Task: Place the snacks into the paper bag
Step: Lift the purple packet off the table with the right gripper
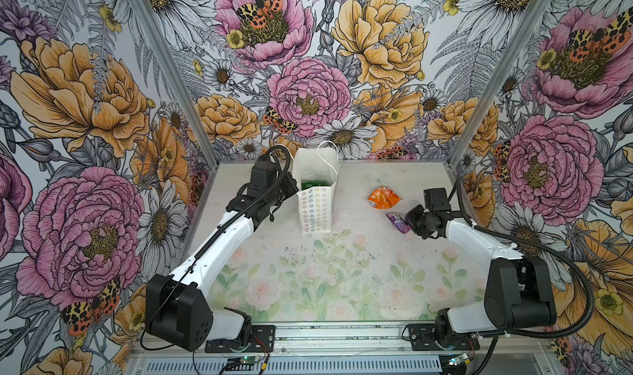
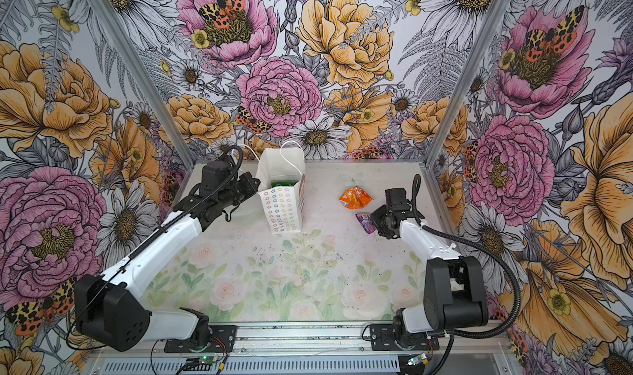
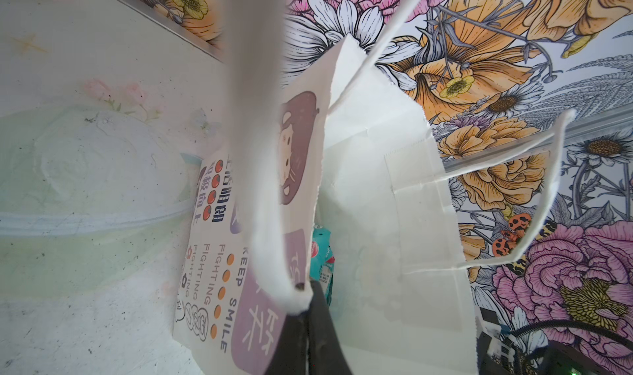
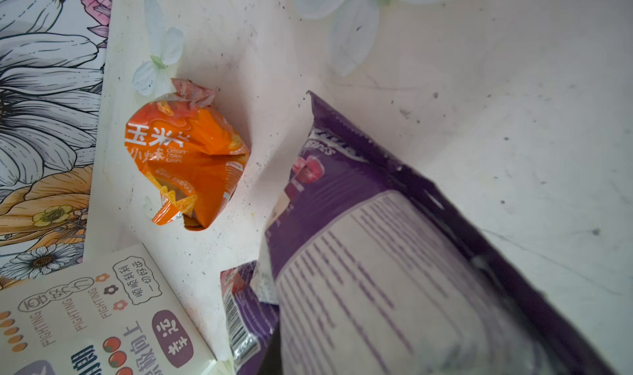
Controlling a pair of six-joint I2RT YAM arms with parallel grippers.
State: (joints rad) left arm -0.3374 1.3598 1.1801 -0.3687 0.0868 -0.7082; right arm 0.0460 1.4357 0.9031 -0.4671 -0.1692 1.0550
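Tall white paper bag (image 1: 317, 215), flower-ring print: upright, green foil packet (image 1: 312, 184) inside. Left gripper (image 1: 296, 189): pinched on bag's rim. Right gripper (image 1: 408, 221): clamped on crinkly purple foil packet (image 1: 396, 219), right of bag. Crumpled orange foil packet (image 1: 383, 197): loose, right of bag.

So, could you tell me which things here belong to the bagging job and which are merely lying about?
Job: paper bag, held at its rim by the left gripper; green packet and teal packet inside it; purple packet in the right gripper; orange packet lying loose.
Just there: floral table mat; flowered walls.
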